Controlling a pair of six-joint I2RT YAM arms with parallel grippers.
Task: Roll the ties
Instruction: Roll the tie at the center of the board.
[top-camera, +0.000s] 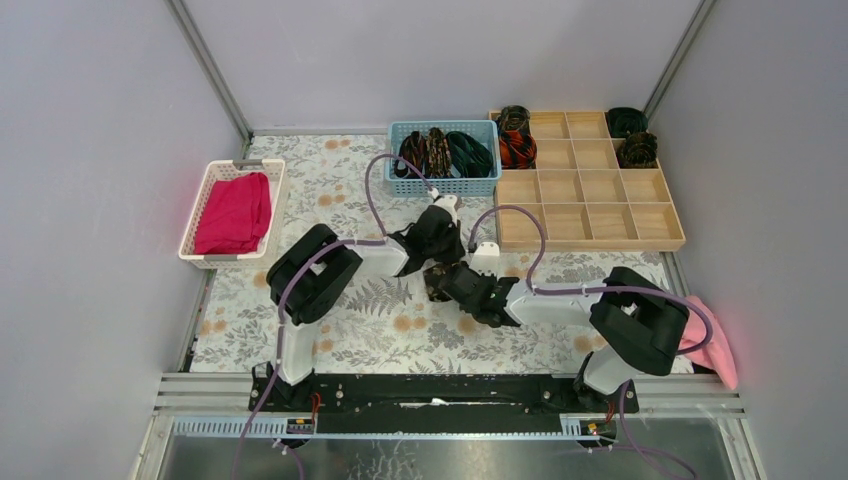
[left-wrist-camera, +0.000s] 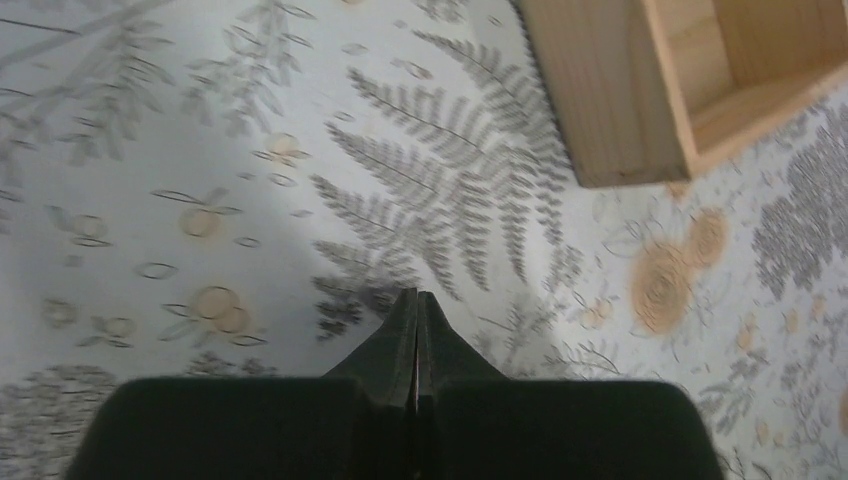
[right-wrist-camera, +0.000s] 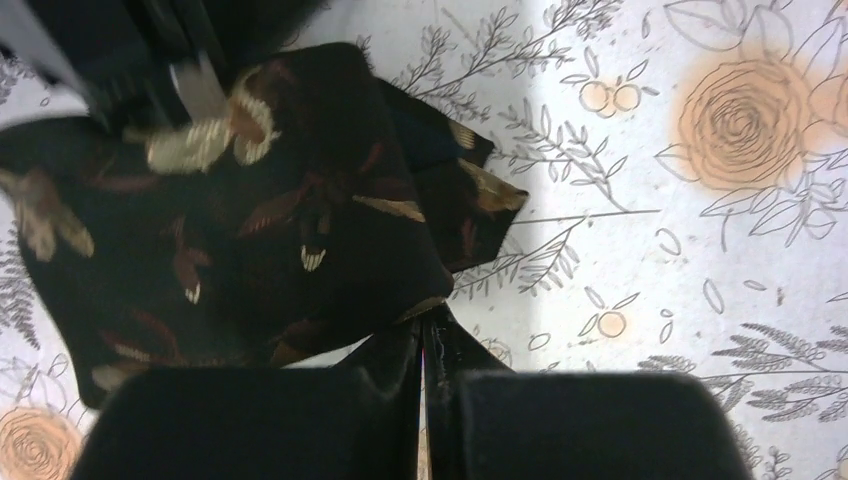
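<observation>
A black tie with gold-brown flecks (right-wrist-camera: 250, 220) lies bunched on the flowered cloth, small and dark between the two arms in the top view (top-camera: 436, 276). My right gripper (right-wrist-camera: 430, 322) is shut, its tips right at the tie's lower corner; I cannot tell whether the fabric is pinched. My left gripper (left-wrist-camera: 417, 296) is shut and empty over bare cloth, close to the wooden tray's corner (left-wrist-camera: 610, 90). In the top view it hangs just above the tie (top-camera: 452, 258). More ties (top-camera: 440, 152) lie loose in the blue basket (top-camera: 443, 186). Coiled ties, one red-black (top-camera: 517, 150) and one dark green (top-camera: 627, 121), sit in the tray's far compartments.
The wooden compartment tray (top-camera: 590, 190) fills the back right, next to the blue basket. A white basket (top-camera: 215, 180) with a magenta cloth (top-camera: 235, 212) stands at the left. A pink towel (top-camera: 712, 340) hangs off the right edge. Grey walls close in on both sides.
</observation>
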